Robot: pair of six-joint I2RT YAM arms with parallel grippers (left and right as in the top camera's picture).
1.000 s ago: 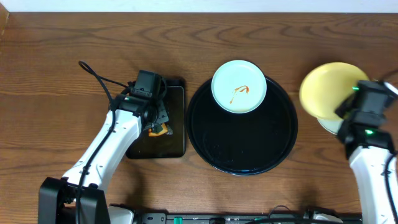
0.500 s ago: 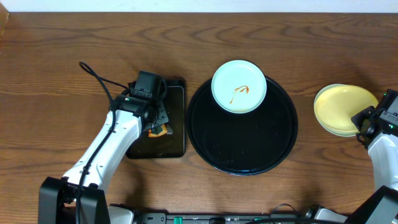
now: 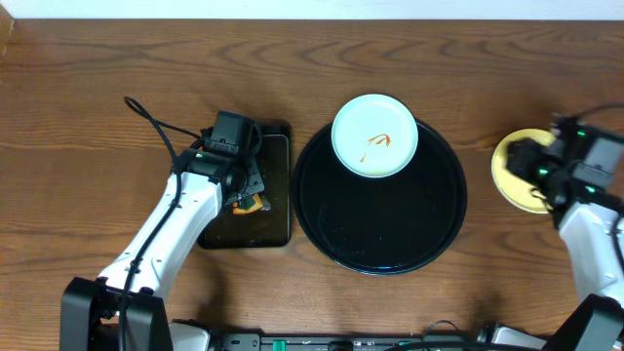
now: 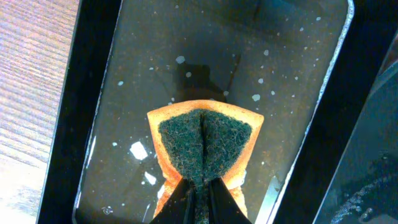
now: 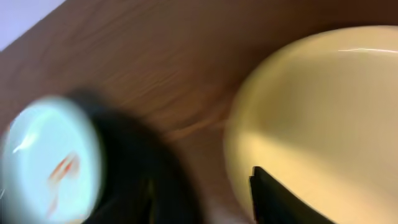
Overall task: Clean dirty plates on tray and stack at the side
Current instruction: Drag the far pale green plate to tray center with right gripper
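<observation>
Overhead: a sauce-marked mint plate point(image 3: 374, 136) sits at the round tray point(image 3: 380, 219)'s far edge. The right gripper point(image 3: 534, 166) hides part of the yellow plate point(image 3: 507, 180) on the table point(image 3: 97, 78).

Left wrist: the left gripper point(image 4: 200, 190) clamps a folded sponge point(image 4: 204, 143) over the rectangular tray point(image 4: 130, 74).

Right wrist: everything is blurred and the yellow plate is cut off. The jaws are apart.

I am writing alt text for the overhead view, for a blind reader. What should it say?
A large round black tray sits mid-table, holding one mint-blue plate with an orange sauce squiggle at its far edge. At left, the left gripper pinches a sponge in its jaws over a small rectangular tray; at right, the right gripper is over a yellow plate.
</observation>
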